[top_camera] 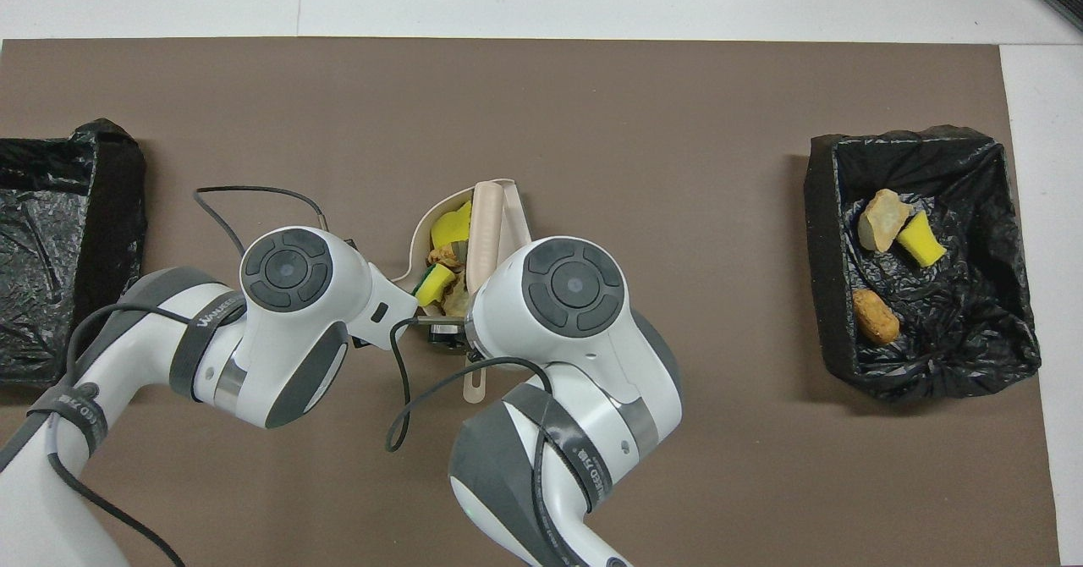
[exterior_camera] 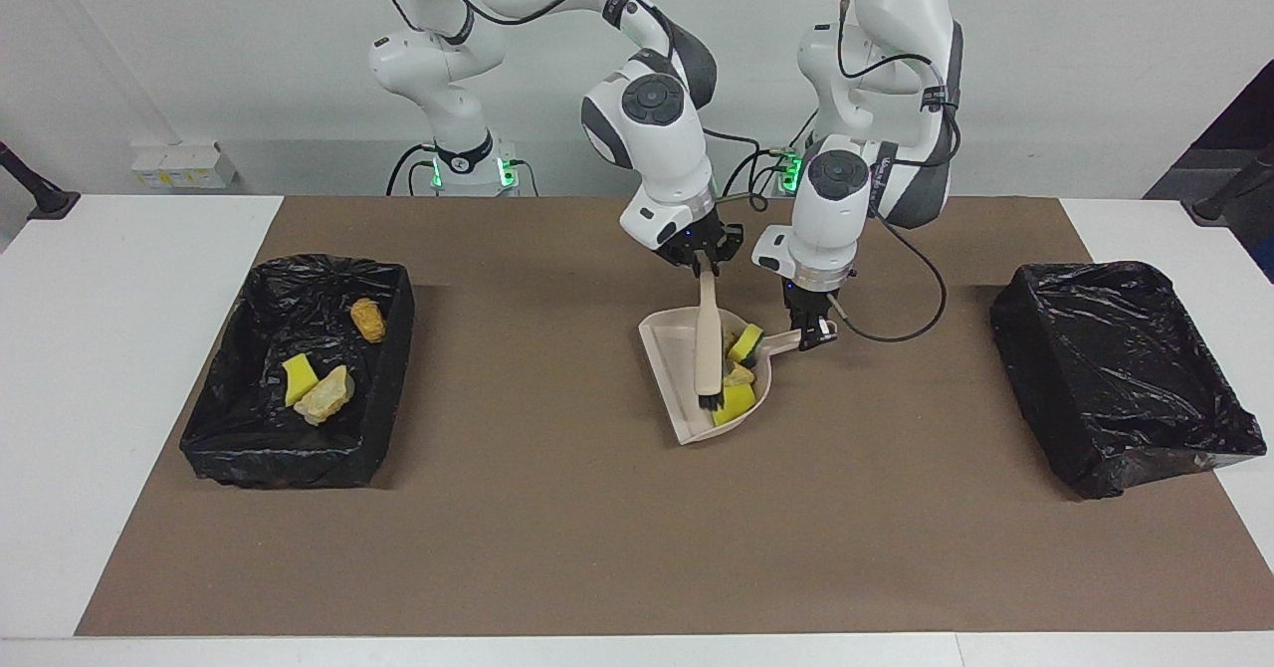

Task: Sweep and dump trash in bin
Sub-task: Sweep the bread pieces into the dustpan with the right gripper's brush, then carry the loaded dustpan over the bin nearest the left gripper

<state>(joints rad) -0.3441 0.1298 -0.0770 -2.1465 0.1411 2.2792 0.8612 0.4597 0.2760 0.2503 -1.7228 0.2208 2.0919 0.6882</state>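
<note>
Right gripper [exterior_camera: 706,267]: clamped on brush [exterior_camera: 709,340] handle, over dustpan [exterior_camera: 669,368].
Left gripper [exterior_camera: 814,333]: clamped on dustpan handle (3 o'clock side).
Trash [exterior_camera: 739,378]: 4 scraps in dustpan; 3 in bin [exterior_camera: 393,368], 9 o'clock.

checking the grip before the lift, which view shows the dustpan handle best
The facing view: the dustpan handle runs clear from the pan to the left gripper, shut on its end. In the overhead view the left arm hides nearly all of it; only its root shows.
</note>
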